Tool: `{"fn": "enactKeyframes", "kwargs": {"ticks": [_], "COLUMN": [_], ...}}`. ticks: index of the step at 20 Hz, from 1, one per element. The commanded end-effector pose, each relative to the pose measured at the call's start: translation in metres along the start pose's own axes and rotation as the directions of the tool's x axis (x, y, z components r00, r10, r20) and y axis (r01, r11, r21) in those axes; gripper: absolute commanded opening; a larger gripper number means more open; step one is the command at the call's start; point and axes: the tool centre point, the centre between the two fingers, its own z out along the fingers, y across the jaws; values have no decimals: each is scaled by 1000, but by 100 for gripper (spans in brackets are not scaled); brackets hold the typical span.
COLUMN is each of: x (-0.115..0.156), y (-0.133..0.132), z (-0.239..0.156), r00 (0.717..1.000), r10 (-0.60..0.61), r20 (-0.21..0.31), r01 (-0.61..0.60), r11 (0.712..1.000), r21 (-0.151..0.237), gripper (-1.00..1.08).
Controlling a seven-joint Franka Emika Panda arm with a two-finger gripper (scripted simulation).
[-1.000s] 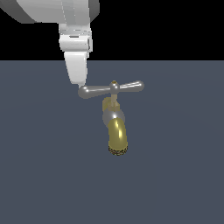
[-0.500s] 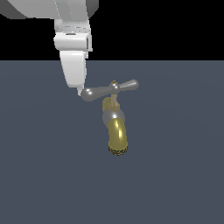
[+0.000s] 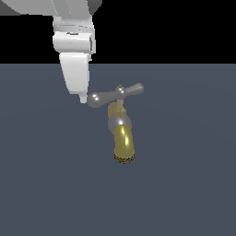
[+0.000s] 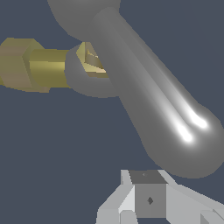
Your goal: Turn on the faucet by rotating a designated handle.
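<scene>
1. You've got a flat grey-blue surface (image 3: 184,193) filling the lower scene, black bkgd above.
2. The white gripper (image 3: 83,98) hangs at the exterior view's left; its tip sits right at the handle's left bulb, contact looks likely. Jaw width: can't tell, only one finger (image 4: 148,199) shows clearly. Nothing held.
3. The faucet (image 3: 123,143) stands mid-scene, gold spout curving toward the camera.
4. The handle (image 3: 115,94) tops it, tilted, right end higher.

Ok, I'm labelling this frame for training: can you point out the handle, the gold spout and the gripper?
handle (image 3: 105,96): exterior view, on the silver arm nearest the gripper.
gold spout (image 3: 123,144): exterior view, on its curved brass body.
gripper (image 3: 82,98): exterior view, at its white fingertip.
</scene>
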Motion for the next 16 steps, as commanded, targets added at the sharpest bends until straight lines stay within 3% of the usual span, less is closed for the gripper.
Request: {"fn": "enactKeyframes", "kwargs": {"ticks": [1, 16], "x": [14, 47], "y": [9, 52], "z": [0, 0], "r00": [1000, 1000], "r10": [17, 19], "r20": [-3, -3], "r01": [-17, -19], "r11": [1000, 1000], "r21": [-4, -7], "gripper": [-100, -100]}}
